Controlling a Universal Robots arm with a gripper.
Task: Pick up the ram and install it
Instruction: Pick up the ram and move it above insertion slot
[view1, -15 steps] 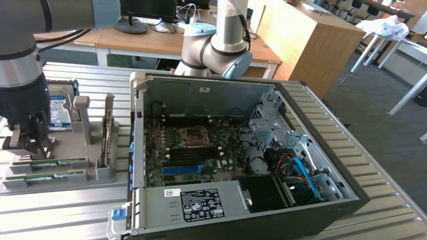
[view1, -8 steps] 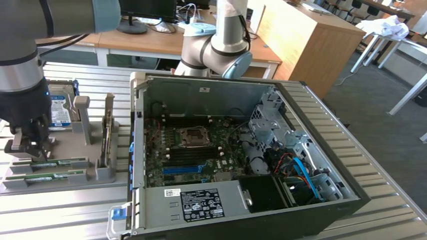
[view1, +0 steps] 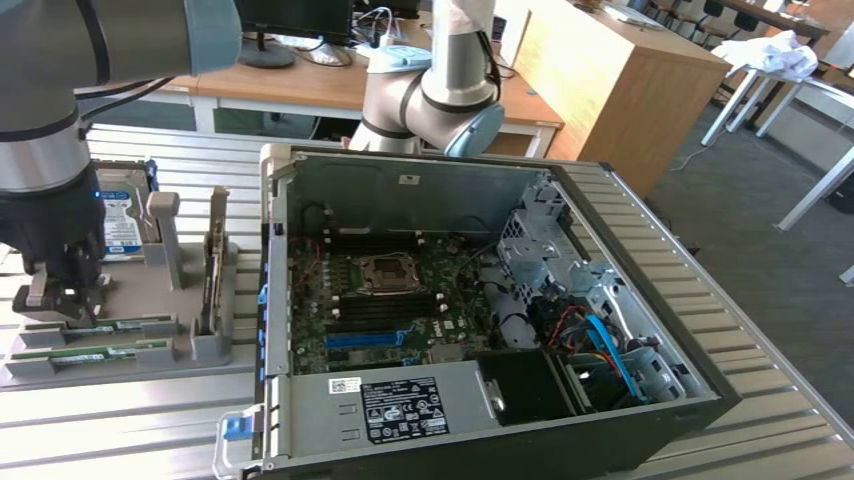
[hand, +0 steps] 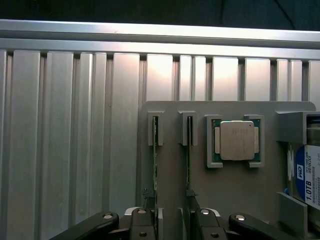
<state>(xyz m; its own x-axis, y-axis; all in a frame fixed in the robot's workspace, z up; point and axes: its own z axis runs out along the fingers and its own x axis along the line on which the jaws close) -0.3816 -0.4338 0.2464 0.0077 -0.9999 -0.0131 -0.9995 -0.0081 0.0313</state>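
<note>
at the lower left of the exterior view, the end effector (view1: 60, 303) (hand: 170, 222) hangs over a grey holder (view1: 203, 345) (hand: 235, 192) on the slatted metal worktop (view1: 134, 425). its fingers stand apart and hold nothing. two green ram sticks (view1: 100, 325) (hand: 155, 150) lie side by side in the holder's slots, just under the fingers; which stick it is lined up with cannot be told. the open computer case (view1: 400, 180) fills the middle of the frame.
</note>
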